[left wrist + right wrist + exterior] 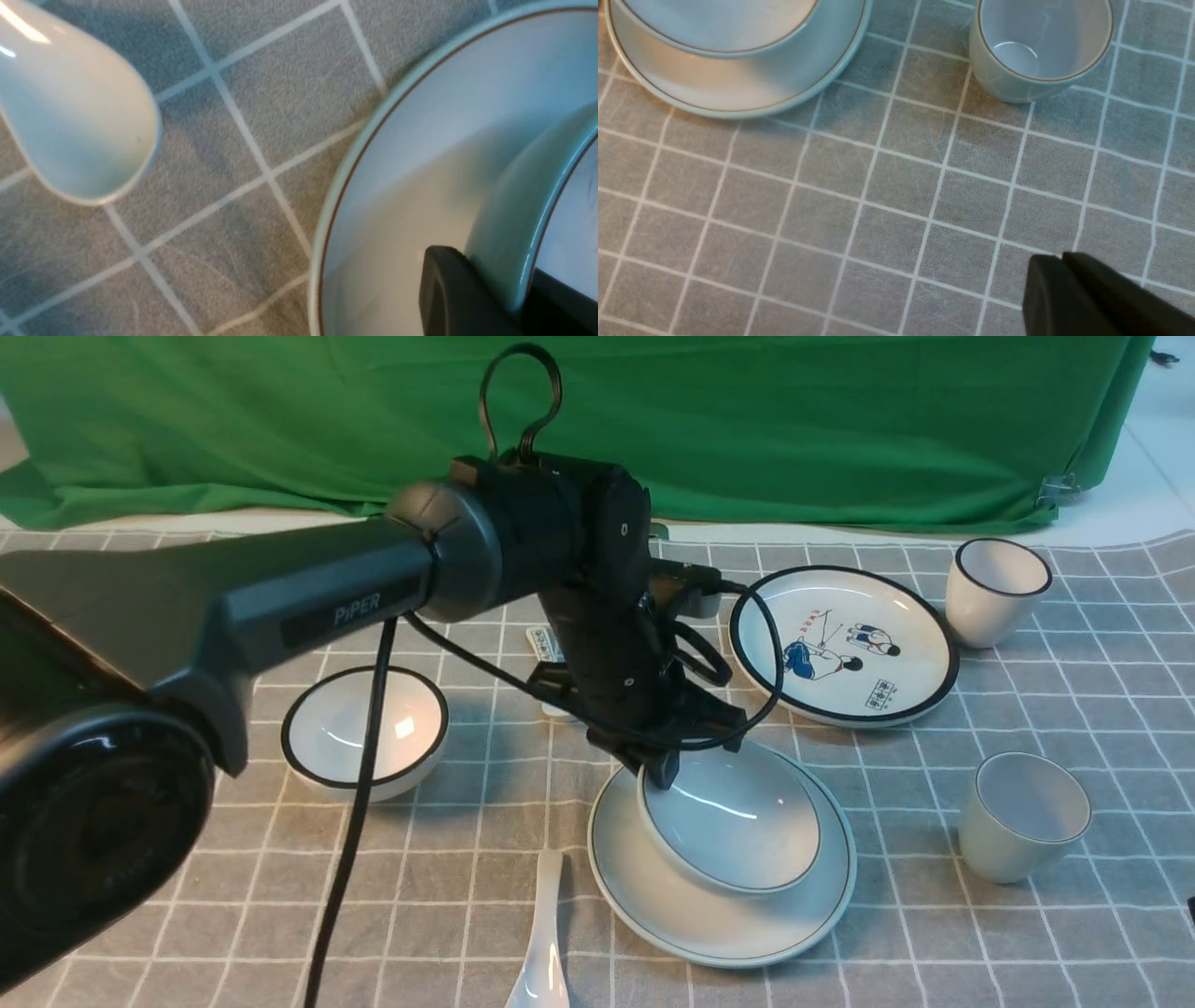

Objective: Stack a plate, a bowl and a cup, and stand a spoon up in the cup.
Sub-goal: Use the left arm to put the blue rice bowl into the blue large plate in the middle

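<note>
- Jaws of my left gripper (pixel 661 773) clamp the bowl (pixel 747 821) at its upper-left rim; bowl rests on the plate (pixel 681 915), lower centre.
- I see my right gripper (pixel 1064 284) closed, empty.
- Beside the plate: cup (pixel 1022 826) right, spoon (pixel 544 943) lower left.

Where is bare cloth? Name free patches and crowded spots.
Free: the near cloth between plate and cup, and the near-left cloth between black-rimmed bowl and spoon. Crowded: where the left claw grips the bowl over the plate, close to the cartoon plate.
</note>
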